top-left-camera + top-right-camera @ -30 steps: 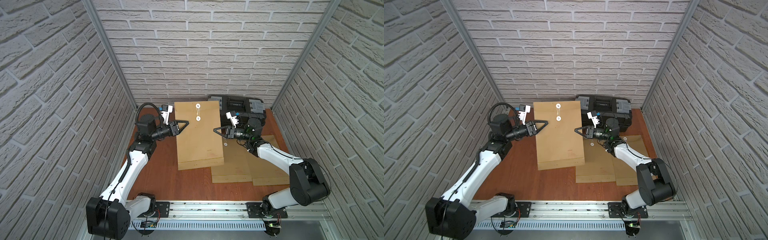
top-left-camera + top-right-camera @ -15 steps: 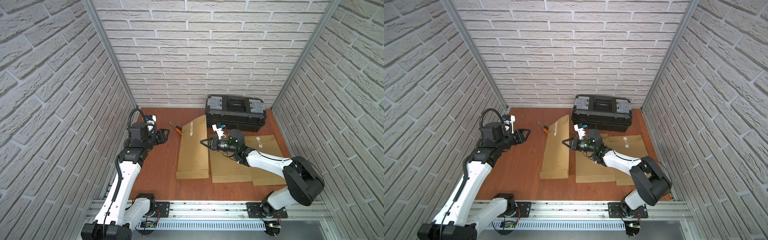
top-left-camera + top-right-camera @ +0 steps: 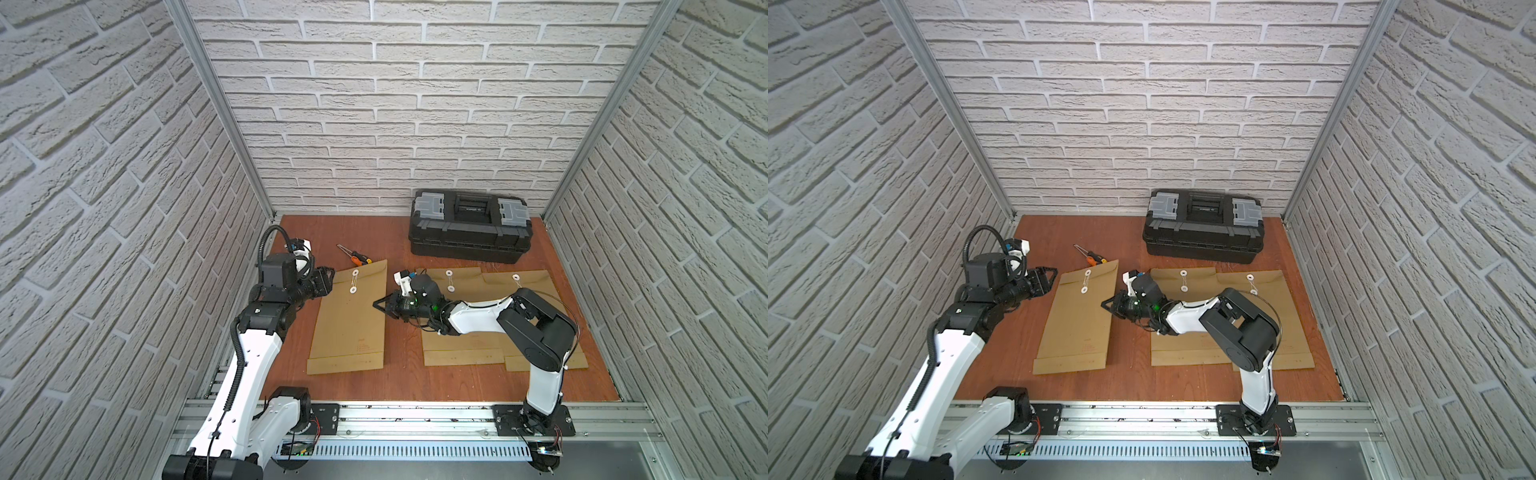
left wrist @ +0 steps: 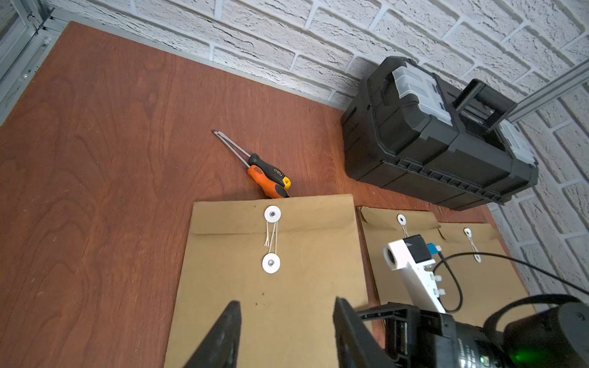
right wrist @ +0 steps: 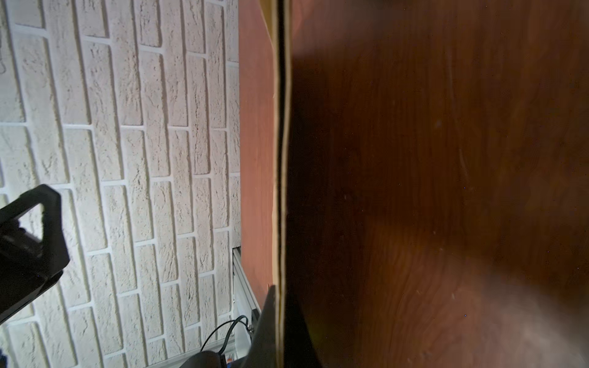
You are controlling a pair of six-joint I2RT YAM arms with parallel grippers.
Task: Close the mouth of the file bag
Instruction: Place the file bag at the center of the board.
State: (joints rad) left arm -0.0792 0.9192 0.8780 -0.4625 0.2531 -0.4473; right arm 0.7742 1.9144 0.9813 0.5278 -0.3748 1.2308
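Note:
The file bag [image 3: 349, 324] is a brown paper envelope lying on the wooden table, seen in both top views [image 3: 1077, 324]. Its flap is folded down, and thin string hangs between two white discs [image 4: 272, 214] [image 4: 271, 263]. My right gripper [image 3: 376, 304] [image 3: 1104, 305] is shut on the bag's right long edge. The right wrist view shows that edge [image 5: 282, 159] edge-on, running into the gripper [image 5: 279, 293]. My left gripper [image 3: 326, 280] [image 3: 1048, 277] is open beside the bag's upper left corner. In the left wrist view the gripper [image 4: 285, 315] has the bag's face behind it.
A black toolbox [image 3: 469, 232] stands against the back wall. Two screwdrivers [image 3: 357, 258] lie just behind the bag's top edge. Two more brown envelopes [image 3: 465, 349] [image 3: 536, 284] lie under and beside my right arm. Brick walls close in on three sides.
The bag, held up between both grippers a second ago, has come down onto the table. My left gripper let go, opened and drew back left. My right gripper sank, still shut on it.

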